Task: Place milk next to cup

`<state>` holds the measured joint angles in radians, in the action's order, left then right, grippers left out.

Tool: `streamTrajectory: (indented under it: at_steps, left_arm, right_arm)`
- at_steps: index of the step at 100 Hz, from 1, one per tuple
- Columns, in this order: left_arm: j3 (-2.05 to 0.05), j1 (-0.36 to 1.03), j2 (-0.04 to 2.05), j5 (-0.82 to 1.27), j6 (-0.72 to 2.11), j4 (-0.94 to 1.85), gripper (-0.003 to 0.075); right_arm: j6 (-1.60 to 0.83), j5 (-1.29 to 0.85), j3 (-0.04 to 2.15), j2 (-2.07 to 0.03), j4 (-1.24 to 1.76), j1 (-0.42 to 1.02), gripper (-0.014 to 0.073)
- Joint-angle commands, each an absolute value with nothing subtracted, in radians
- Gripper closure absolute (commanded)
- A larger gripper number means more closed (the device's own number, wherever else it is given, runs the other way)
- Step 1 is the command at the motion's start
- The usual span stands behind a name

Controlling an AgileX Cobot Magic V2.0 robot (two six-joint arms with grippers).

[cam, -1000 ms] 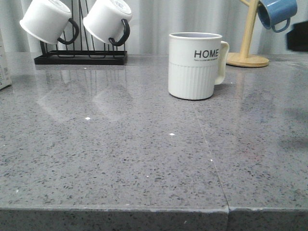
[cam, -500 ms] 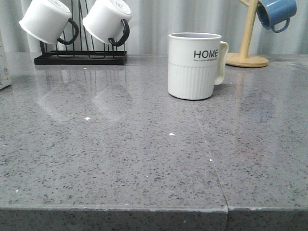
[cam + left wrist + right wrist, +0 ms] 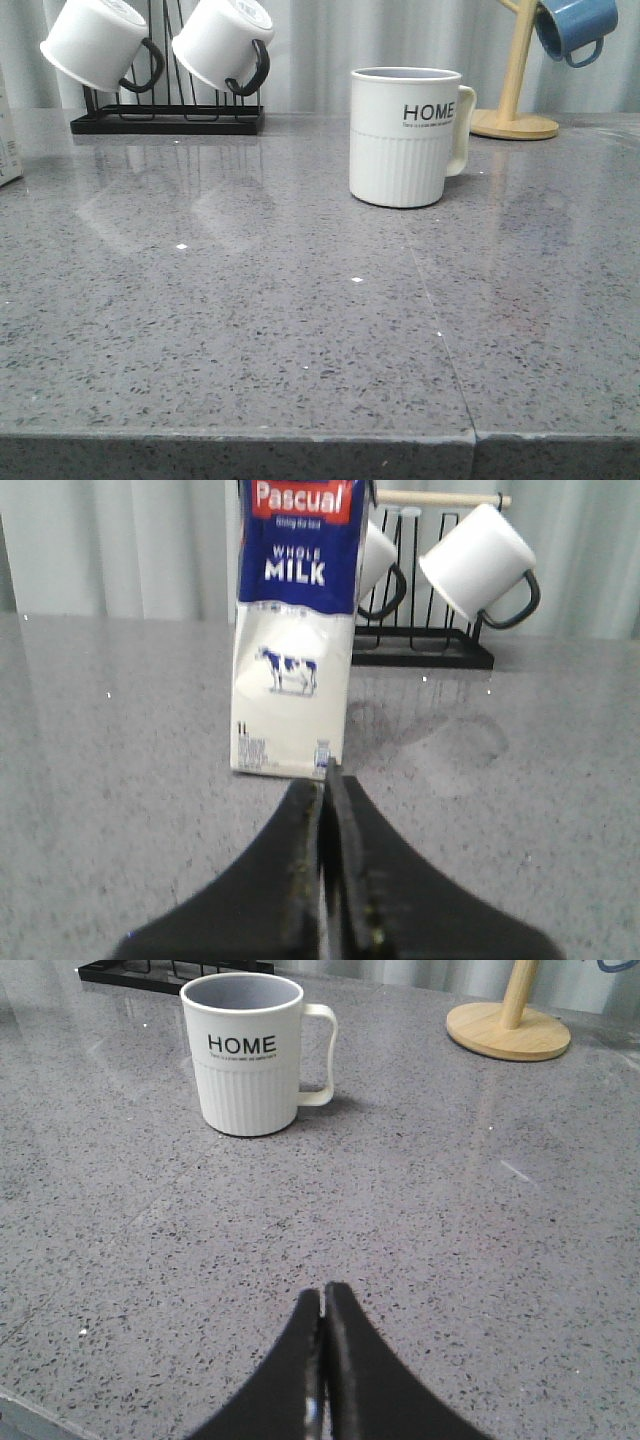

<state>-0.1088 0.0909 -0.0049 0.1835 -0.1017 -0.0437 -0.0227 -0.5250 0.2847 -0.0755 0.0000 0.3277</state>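
The milk carton [image 3: 293,640] stands upright on the grey counter, white below and dark blue on top, with a cow picture. Only a sliver of it [image 3: 8,140] shows at the front view's left edge. My left gripper [image 3: 325,778] is shut and empty, just short of the carton's base. The white ribbed "HOME" cup [image 3: 404,136] stands at the middle right of the counter and also shows in the right wrist view [image 3: 250,1052]. My right gripper [image 3: 322,1292] is shut and empty over bare counter, well short of the cup. Neither gripper shows in the front view.
A black rack [image 3: 168,120] with two white black-handled mugs [image 3: 220,42] stands at the back left, behind the carton in the left wrist view [image 3: 425,650]. A wooden stand [image 3: 515,122] with a blue mug [image 3: 573,27] is at the back right. A seam [image 3: 430,305] runs through the counter.
A dark blurred shape at the front view's right edge a few seconds ago has gone out of view. The cup and the carton have not moved.
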Motion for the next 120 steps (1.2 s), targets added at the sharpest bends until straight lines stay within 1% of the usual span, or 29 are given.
streamTrajectory:
  at_steps: [1, 15, 27, 29, 34, 41, 42, 43, 44, 46, 47, 48, 51, 53, 54, 58, 61, 64, 76, 87, 102, 120]
  left_arm:
    - [-0.247, 0.089, 0.009, 0.184, -0.108, -0.063, 0.0741]
    - [-0.406, 0.089, 0.137, 0.335, -0.108, -0.111, 0.0741]
    - [-0.491, 0.089, 0.263, 0.342, -0.108, -0.168, 0.0738]
    - [-0.503, 0.089, 0.284, 0.342, -0.108, -0.176, 0.0734]
    - [-0.526, 0.089, 0.332, 0.342, -0.108, -0.196, 0.0692]
    - [-0.549, 0.089, 0.396, 0.34, -0.108, -0.222, 0.0556]
    - [-0.55, 0.089, 0.402, 0.34, -0.108, -0.224, 0.0519]
    - [-0.552, 0.089, 0.415, 0.337, -0.108, -0.224, 0.0498]
    - [-0.555, 0.089, 0.421, 0.336, -0.108, -0.228, 0.0456]
    - [-0.558, 0.089, 0.438, 0.332, -0.108, -0.236, 0.0412]
    - [-0.558, 0.089, 0.443, 0.329, -0.108, -0.239, 0.0367]
    - [-0.56, 0.089, 0.454, 0.322, -0.108, -0.247, 0.0344]
    - [-0.56, 0.089, 0.475, 0.303, -0.108, -0.26, 0.0233]
    - [-0.56, 0.089, 0.491, 0.287, -0.108, -0.265, 0.0192]
    - [-0.56, 0.089, 0.496, 0.282, -0.108, -0.265, 0.0153]
    - [-0.56, 0.089, 0.526, 0.241, -0.113, -0.263, 0.0055]
    - [-0.56, 0.089, 0.545, 0.212, -0.122, -0.26, 0.0013]
    - [-0.56, 0.089, 0.567, 0.175, -0.14, -0.26, 0.001]
    - [-0.56, 0.089, 0.642, 0.056, -0.16, -0.26, 0.0069]
    - [-0.563, 0.089, 0.717, -0.013, -0.16, -0.247, 0.0069]
    - [-0.593, 0.089, 0.821, -0.05, -0.16, -0.168, 0.0069]
    - [-0.646, 0.089, 0.943, -0.081, -0.16, -0.154, 0.0069]
  right_arm:
    - [-0.023, -0.458, 0.31, -0.084, 0.0, 0.327, 0.066]
    - [-0.023, -0.458, 0.31, -0.084, 0.0, 0.327, 0.066]
    - [-0.023, -0.458, 0.31, -0.084, 0.0, 0.327, 0.066]
    - [-0.023, -0.458, 0.31, -0.084, 0.0, 0.327, 0.066]
    - [-0.023, -0.458, 0.31, -0.084, 0.0, 0.327, 0.066]
    - [-0.023, -0.458, 0.31, -0.084, 0.0, 0.327, 0.066]
    - [-0.023, -0.458, 0.31, -0.084, 0.0, 0.327, 0.066]
    - [-0.023, -0.458, 0.31, -0.084, 0.0, 0.327, 0.066]
    - [-0.023, -0.458, 0.31, -0.084, 0.0, 0.327, 0.066]
    - [-0.023, -0.458, 0.31, -0.084, 0.0, 0.327, 0.066]
    - [-0.023, -0.459, 0.31, -0.084, 0.0, 0.327, 0.066]
    - [-0.023, -0.459, 0.31, -0.084, 0.0, 0.327, 0.066]
    - [-0.023, -0.459, 0.31, -0.084, 0.0, 0.327, 0.066]
    - [-0.023, -0.459, 0.31, -0.084, 0.0, 0.327, 0.066]
    - [-0.023, -0.459, 0.31, -0.084, 0.0, 0.327, 0.066]
    - [-0.023, -0.459, 0.31, -0.084, 0.0, 0.327, 0.066]
    - [-0.023, -0.459, 0.31, -0.084, 0.0, 0.327, 0.066]
    - [-0.023, -0.459, 0.31, -0.084, 0.0, 0.327, 0.066]
    - [-0.023, -0.459, 0.31, -0.084, 0.0, 0.327, 0.066]
    - [-0.023, -0.459, 0.31, -0.084, 0.0, 0.327, 0.066]
    - [-0.023, -0.459, 0.31, -0.084, 0.0, 0.327, 0.066]
    - [-0.023, -0.459, 0.31, -0.084, 0.0, 0.327, 0.066]
